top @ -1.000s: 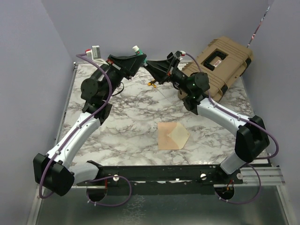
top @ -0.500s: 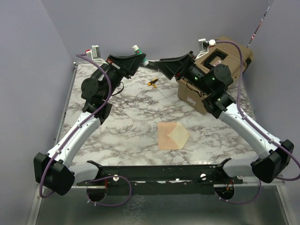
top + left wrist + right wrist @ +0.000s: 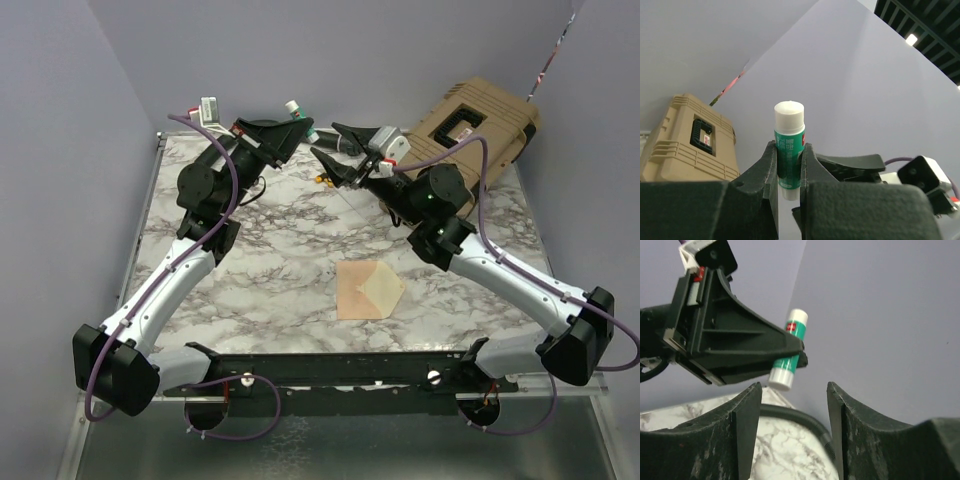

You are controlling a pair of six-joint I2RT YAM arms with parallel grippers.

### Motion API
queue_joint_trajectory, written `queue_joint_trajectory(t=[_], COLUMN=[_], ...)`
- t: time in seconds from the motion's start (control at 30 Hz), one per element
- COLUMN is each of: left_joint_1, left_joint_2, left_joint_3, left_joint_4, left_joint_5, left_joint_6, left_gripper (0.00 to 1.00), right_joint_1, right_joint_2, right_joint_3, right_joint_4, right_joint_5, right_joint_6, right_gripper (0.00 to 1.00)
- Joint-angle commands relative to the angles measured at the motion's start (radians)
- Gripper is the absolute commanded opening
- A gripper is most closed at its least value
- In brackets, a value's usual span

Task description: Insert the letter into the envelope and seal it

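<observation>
Well beyond the envelope (image 3: 358,288), my left pincer (image 3: 789,150) clamps a green glue stick (image 3: 789,131); my right pincer (image 3: 794,390) gapes beside it. The envelope lies flap-open, unsealed, the letter probably inside. Gluing and closing are left. It sits on a marble table (image 3: 270,250), with a tan case (image 3: 480,135) behind the envelope and lavender walls (image 3: 400,50).

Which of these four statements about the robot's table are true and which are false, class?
1. The left hand grips a green-and-white glue stick. True.
2. The right hand is clamped on the glue stick. False: it is open and holds nothing.
3. The envelope lies flat on the marble table. True.
4. The tan case sits at the table's near left corner. False: it is at the far right corner.
</observation>
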Motion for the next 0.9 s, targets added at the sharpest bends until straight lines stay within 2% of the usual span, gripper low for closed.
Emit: queue_joint_trajectory(t=[0.0, 0.23, 0.3, 0.37, 0.47, 0.7, 0.87], left_joint_1=[0.001, 0.002, 0.002, 0.002, 0.002, 0.001, 0.002], left_joint_2=[-0.006, -0.008, -0.009, -0.013, -0.014, -0.013, -0.025], left_joint_3=[-0.009, -0.004, -0.006, -0.012, -0.019, -0.020, -0.031], left_joint_4=[-0.022, -0.032, -0.032, -0.033, -0.036, -0.037, -0.037], left_joint_5=[-0.009, -0.013, -0.013, -0.015, -0.020, -0.011, -0.014], left_joint_6=[-0.002, 0.004, 0.008, 0.014, 0.014, 0.016, 0.051], left_gripper=[0.00, 0.00, 0.00, 0.00, 0.00, 0.00, 0.00], right_joint_1=[0.034, 0.068, 0.070, 0.070, 0.070, 0.070, 0.068], right_joint_2=[0.040, 0.089, 0.093, 0.100, 0.103, 0.089, 0.065], right_joint_3=[0.002, 0.034, 0.035, 0.055, 0.065, 0.046, 0.048], right_joint_4=[0.160, 0.142, 0.158, 0.168, 0.179, 0.199, 0.152], right_joint_5=[0.053, 0.041, 0.073, 0.136, 0.142, 0.169, 0.168], right_joint_6=[-0.178, -0.208, -0.179, -0.116, -0.062, 0.060, 0.305], right_gripper=[0.57, 0.55, 0.48, 0.36, 0.23, 0.19, 0.05])
